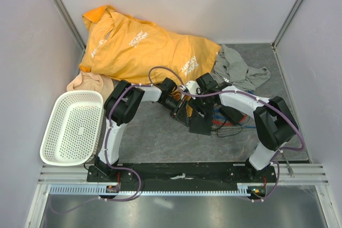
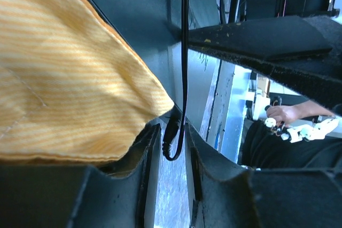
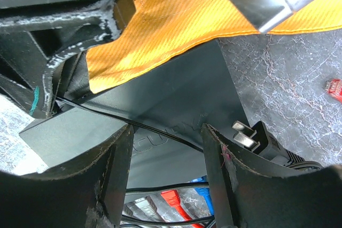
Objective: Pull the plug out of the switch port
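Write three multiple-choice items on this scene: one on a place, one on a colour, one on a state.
1. Where does the basket lie?
A. beside the left arm
B. on the shirt
C. beside the right arm

2. What colour is the shirt?
A. green
B. orange
C. white

3. How is the two-pronged plug?
A. in a socket
B. under the shirt
C. free, prongs bare

Answers:
1 A: it sits at the table's left edge, next to the left arm.
2 B: it shows orange in every view.
3 C: both prongs stick out in the open, with nothing around them.
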